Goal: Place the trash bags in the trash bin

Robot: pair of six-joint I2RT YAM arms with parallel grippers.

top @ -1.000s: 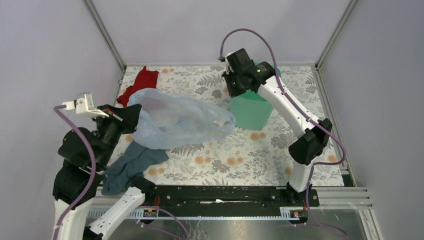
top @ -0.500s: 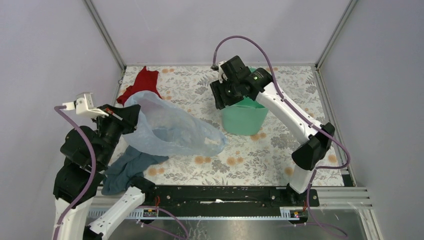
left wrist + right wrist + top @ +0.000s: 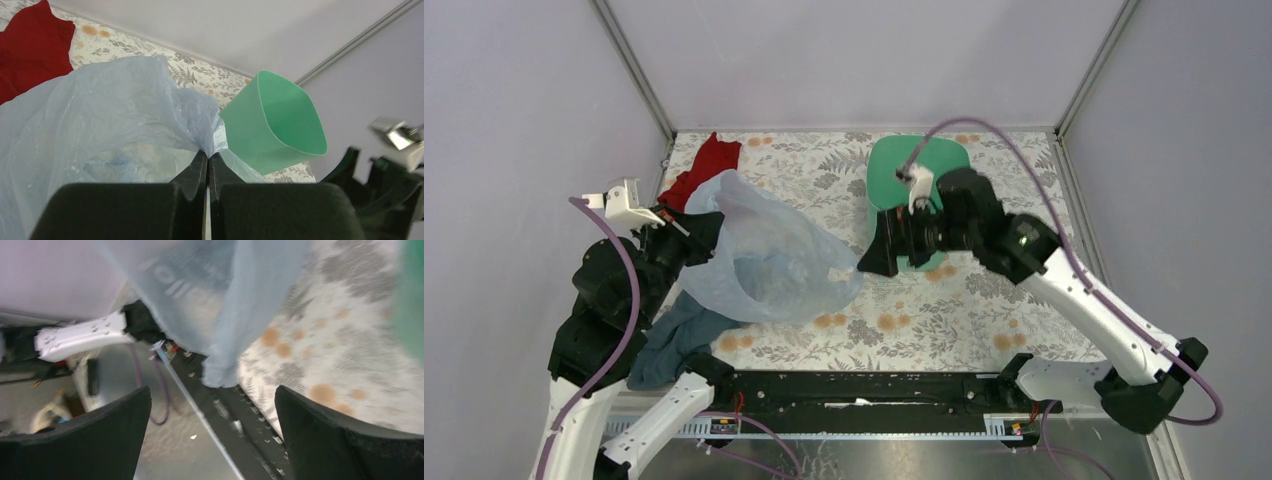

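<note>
- On the thin translucent pale-blue plastic bag (image 3: 250,285), the right wrist view shows some pale printed letters, but they are blurred and I cannot read them. No other writing is visible.
- Only the top view shows the whole scene. The bag (image 3: 769,260) hangs puffed up over the left half of the flower-printed table cover (image 3: 984,300). The mint-green plastic bin with a rounded-square rim (image 3: 919,165) is at the far side, right of the bag. A crumpled red cloth (image 3: 709,165) lies in the far left corner. A grey-blue cloth (image 3: 679,335) lies at the near left, partly under the bag.
- The left wrist view looks into the open mouth of the bin (image 3: 280,125), and nothing is seen inside. The bag (image 3: 100,115) is in front of the bin and the red cloth (image 3: 30,55) is at the upper left.
- Only the right wrist view shows the lower corner of the bag hanging free. The bin (image 3: 412,290) is a green blur at the right edge.
- The left gripper (image 3: 207,155) has its jaws pressed together and pinches a gathered fold of the bag film. In the top view this gripper (image 3: 692,232) is at the left edge of the bag.
- The right gripper (image 3: 212,390) has its jaws spread wide and holds nothing. The hanging corner of the bag is just ahead of the gap and appears apart from both fingers. In the top view this gripper (image 3: 872,258) is between the bag and the bin.
</note>
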